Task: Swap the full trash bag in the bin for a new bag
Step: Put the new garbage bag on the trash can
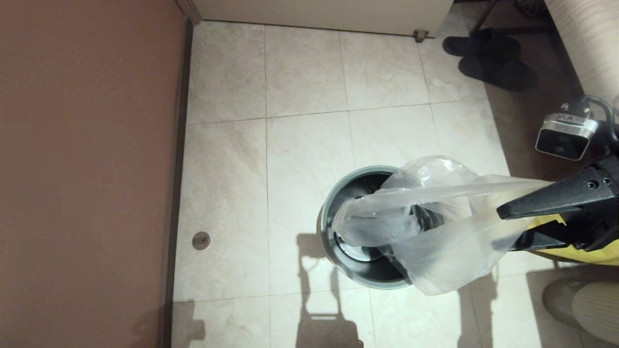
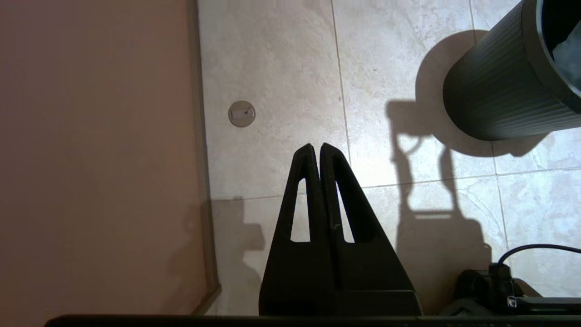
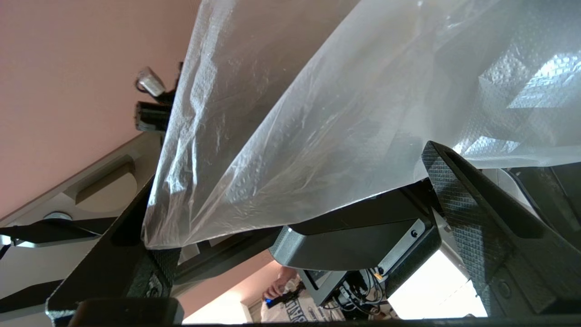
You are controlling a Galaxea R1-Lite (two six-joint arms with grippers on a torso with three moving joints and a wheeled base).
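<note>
The bin (image 1: pixel 333 212) stands on the tiled floor, with its grey rim, black inside and shiny bottom showing on its left half. The new bag (image 1: pixel 435 232), clear and crinkly, lies over the bin's right side and dips into the mouth. My right gripper (image 1: pixel 500 228) is open to the right of the bin, with the bag over the tip of only one spread finger (image 3: pixel 458 195). In the right wrist view the bag (image 3: pixel 317 113) fills the picture above the gripper (image 3: pixel 290 181). My left gripper (image 2: pixel 316 147) is shut on nothing, over the floor left of the bin (image 2: pixel 499 91). I cannot tell whether the yellow sack (image 1: pixel 580 251) under the right arm is the full trash bag.
A brown wall (image 1: pixel 87 169) runs along the left, with a round floor drain (image 1: pixel 200 240) near it. Black slippers (image 1: pixel 488 58) lie at the back right. A pale ribbed rounded object (image 1: pixel 595 309) sits at the front right. A white cabinet base (image 1: pixel 319 14) closes the back.
</note>
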